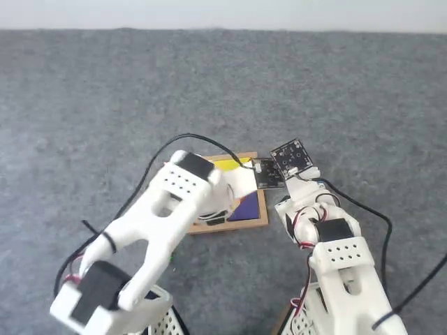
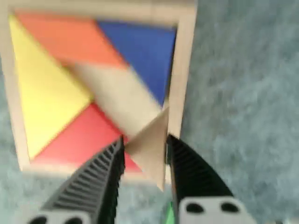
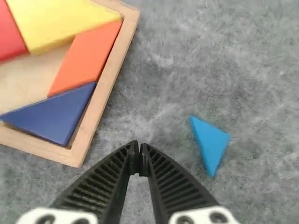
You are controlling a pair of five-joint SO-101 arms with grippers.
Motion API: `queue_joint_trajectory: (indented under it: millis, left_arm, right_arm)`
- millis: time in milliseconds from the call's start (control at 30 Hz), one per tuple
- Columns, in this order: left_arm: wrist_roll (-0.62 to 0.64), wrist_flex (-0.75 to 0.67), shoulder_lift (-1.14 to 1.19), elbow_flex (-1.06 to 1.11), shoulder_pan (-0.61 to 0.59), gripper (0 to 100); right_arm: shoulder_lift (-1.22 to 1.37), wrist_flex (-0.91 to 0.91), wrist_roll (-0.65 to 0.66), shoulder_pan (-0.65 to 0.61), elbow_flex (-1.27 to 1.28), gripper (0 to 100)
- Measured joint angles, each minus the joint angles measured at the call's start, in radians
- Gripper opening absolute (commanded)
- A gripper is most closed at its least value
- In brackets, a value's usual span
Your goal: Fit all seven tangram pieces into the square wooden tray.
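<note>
The square wooden tray (image 2: 183, 70) holds a yellow piece (image 2: 42, 88), an orange piece (image 2: 70, 39), a dark blue piece (image 2: 140, 46) and a red piece (image 2: 79, 140), with bare wood between them. My left gripper (image 2: 145, 140) is shut on a pale tan triangle (image 2: 150, 149), held over the tray's edge near the red piece. My right gripper (image 3: 137, 145) is shut and empty, above the carpet just off the tray's corner (image 3: 77, 156) by the dark blue piece (image 3: 56, 114). A light blue triangle (image 3: 210, 142) lies on the carpet beside that gripper.
Grey carpet (image 1: 105, 91) covers the table around the tray (image 1: 264, 213). The left arm (image 1: 160, 209) lies across the tray's near side, and the right arm (image 1: 335, 251) stands close beside it. Black cables (image 1: 167, 146) trail over the tray.
</note>
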Motion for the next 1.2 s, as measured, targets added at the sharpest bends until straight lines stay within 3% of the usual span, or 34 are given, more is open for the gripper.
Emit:
queue_joint_trajectory:
  millis: [267,400,667,833,933,1067,1200]
  left_arm:
    - [0.011,-0.066,0.061,0.0,-0.025,16]
    - [0.017,-0.064,0.061,0.0,-0.021,26]
    - [0.127,0.029,0.006,-0.035,-0.083,27]
    - [0.31,-0.048,-0.219,0.066,-0.147,27]
    - [0.486,-0.19,-0.404,0.207,-0.241,24]
    - [0.678,-0.362,-0.614,0.394,-0.433,13]
    - [0.721,-0.407,-0.713,0.519,-0.655,11]
  right_arm:
    - [0.0,0.0,0.0,-0.005,0.002,0.9]
    - [0.0,0.0,0.0,-0.006,0.002,0.9]
    - [0.0,0.0,0.0,-0.006,0.002,0.9]
    - [0.0,0.003,0.014,-0.006,0.002,0.9]
    - [0.0,0.048,0.037,-0.006,-0.006,1.0]
    - [0.0,0.184,0.071,-0.041,-0.149,1.2]
    - [0.0,0.282,0.078,-0.195,-0.261,1.3]
